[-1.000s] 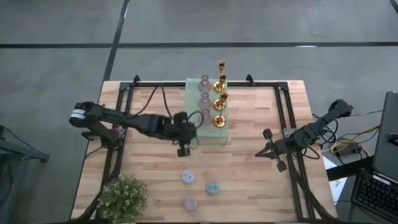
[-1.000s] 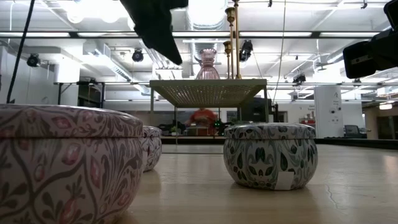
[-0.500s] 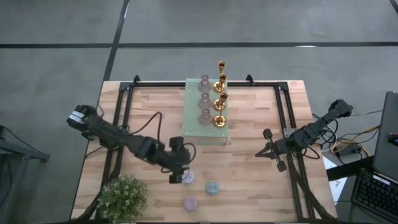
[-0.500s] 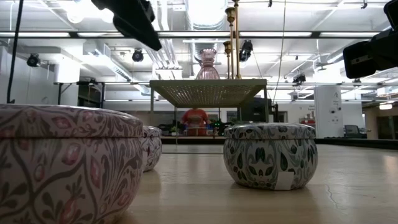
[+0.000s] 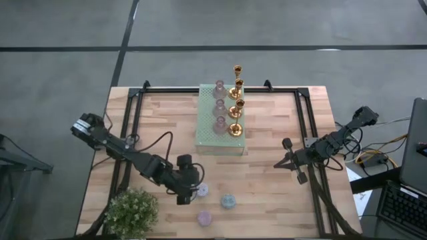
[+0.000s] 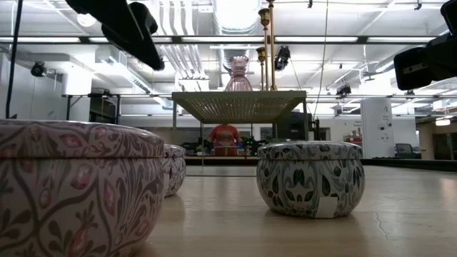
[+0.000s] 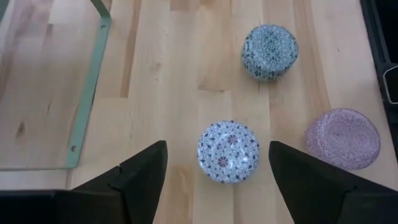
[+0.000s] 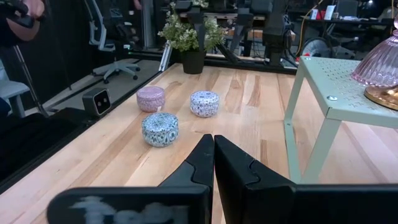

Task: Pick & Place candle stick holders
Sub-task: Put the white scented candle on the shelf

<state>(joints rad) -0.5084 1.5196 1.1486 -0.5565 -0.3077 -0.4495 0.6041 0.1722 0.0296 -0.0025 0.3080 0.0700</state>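
Note:
Three squat round holders stand on their flat bases on the wood near the table's front: a lilac-patterned one [image 7: 228, 151], a blue-green one [image 7: 269, 51] and a pink one [image 7: 342, 138]. My left gripper [image 7: 217, 147] hangs open above the lilac holder [image 5: 202, 191], a finger on either side, touching nothing. Gold holders [image 5: 235, 100] and pink glass ones [image 5: 219, 105] stand on the pale green block [image 5: 212, 137]. My right gripper [image 8: 213, 140] waits shut at the table's right, nothing in it.
A leafy potted plant [image 5: 131, 212] stands at the near left corner, close to my left arm. The green block's leg [image 7: 87, 93] is just beyond my left gripper. A black frame [image 5: 133, 107] runs along the table's sides. Bare wood lies between the block and my right gripper.
My left gripper has left the green block's near end, gone toward the table's near edge and a little left, and come over the lilac holder. The holders have stayed where they were.

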